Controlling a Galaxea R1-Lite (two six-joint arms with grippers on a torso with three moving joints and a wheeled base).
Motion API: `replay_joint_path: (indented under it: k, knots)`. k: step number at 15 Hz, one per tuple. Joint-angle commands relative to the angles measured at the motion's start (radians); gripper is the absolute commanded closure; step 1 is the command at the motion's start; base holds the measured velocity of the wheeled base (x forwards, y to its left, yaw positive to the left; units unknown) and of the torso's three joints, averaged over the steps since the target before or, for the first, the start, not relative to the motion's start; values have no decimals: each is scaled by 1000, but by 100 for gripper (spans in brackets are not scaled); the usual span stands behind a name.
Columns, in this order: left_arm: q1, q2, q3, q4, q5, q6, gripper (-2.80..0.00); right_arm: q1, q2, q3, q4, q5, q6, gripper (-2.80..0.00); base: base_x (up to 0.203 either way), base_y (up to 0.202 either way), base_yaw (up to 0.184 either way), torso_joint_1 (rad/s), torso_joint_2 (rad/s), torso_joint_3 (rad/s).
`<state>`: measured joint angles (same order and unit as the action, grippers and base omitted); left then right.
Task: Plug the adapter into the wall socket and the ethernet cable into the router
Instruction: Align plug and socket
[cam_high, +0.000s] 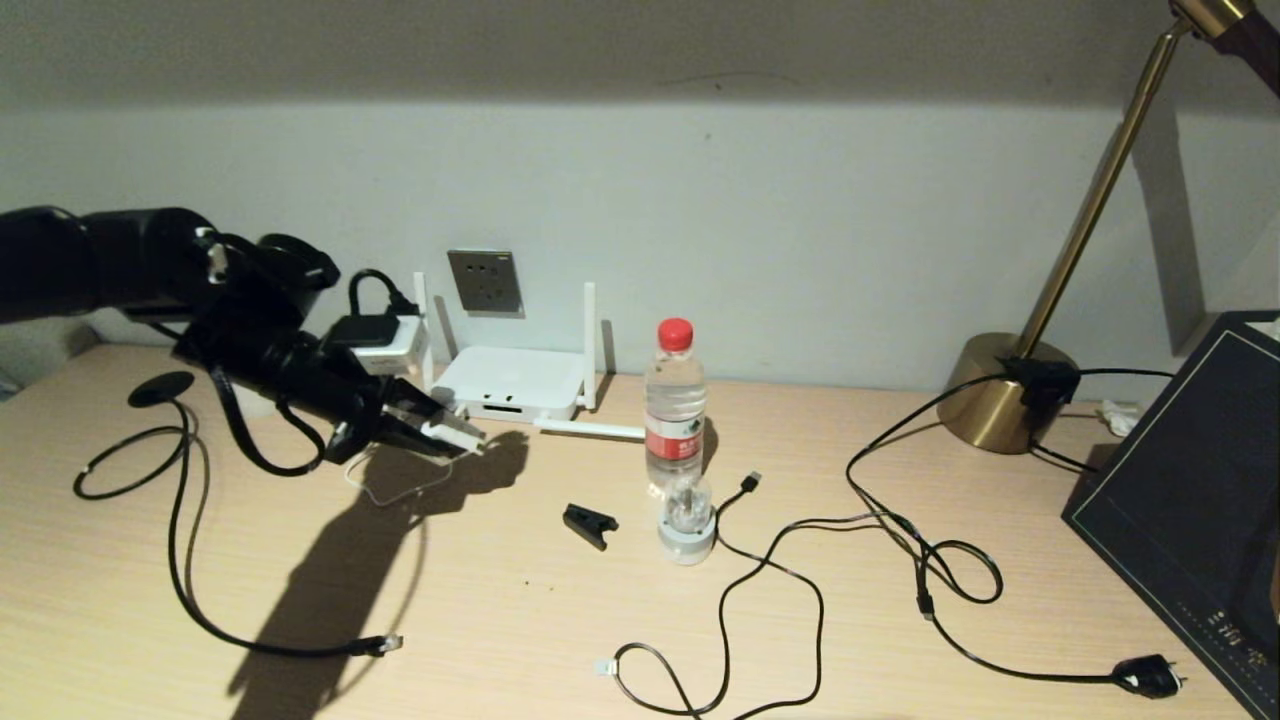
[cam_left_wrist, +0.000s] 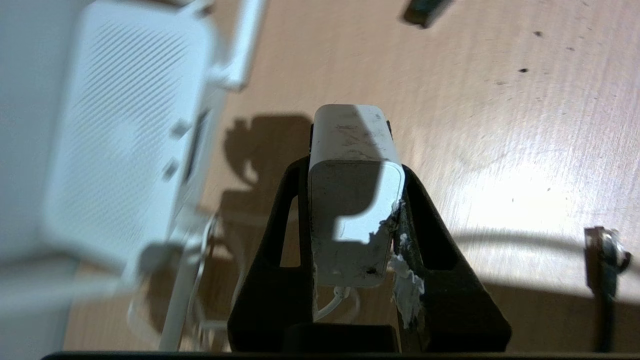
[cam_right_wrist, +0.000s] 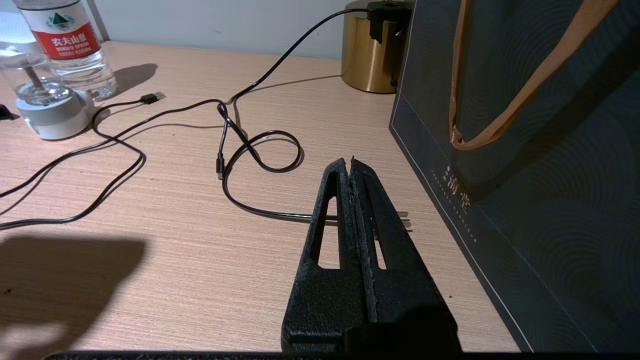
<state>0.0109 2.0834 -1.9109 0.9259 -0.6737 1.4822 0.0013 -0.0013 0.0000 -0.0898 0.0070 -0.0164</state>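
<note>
Lying loose on the wooden desk (cam_high: 560, 640), the ethernet cable (cam_high: 180, 560).

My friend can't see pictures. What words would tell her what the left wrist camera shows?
The left claw is shut on the adapter, a small white cube whose thin white cord trails out behind it, held above the wooden desk. The white router, with its stick antennas, lies blurry close beside it.
</note>
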Motion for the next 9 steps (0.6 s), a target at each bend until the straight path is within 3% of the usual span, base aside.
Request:
replay_joint_path:
  k: [1, 3, 6, 8, 9]
  knots:
    - [106, -108, -2, -14, -11, -100, 0, 0, 1, 35, -1, 1, 0, 0, 0, 0, 0, 0, 0, 0]
    - [164, -142, -4, -86, -12, -312, 0, 0, 1, 35, -1, 1, 0, 0, 0, 0, 0, 0, 0, 0]
    - [169, -161, 39, -414, -12, -723, 0, 2, 1, 35, -1, 1, 0, 0, 0, 0, 0, 0, 0, 0]
    - [164, -171, 176, -702, -7, -900, 0, 0, 1, 35, -1, 1, 0, 0, 0, 0, 0, 0, 0, 0]
    - [157, -173, 267, -841, 4, -959, 0, 0, 1, 35, -1, 1, 0, 0, 0, 0, 0, 0, 0, 0]
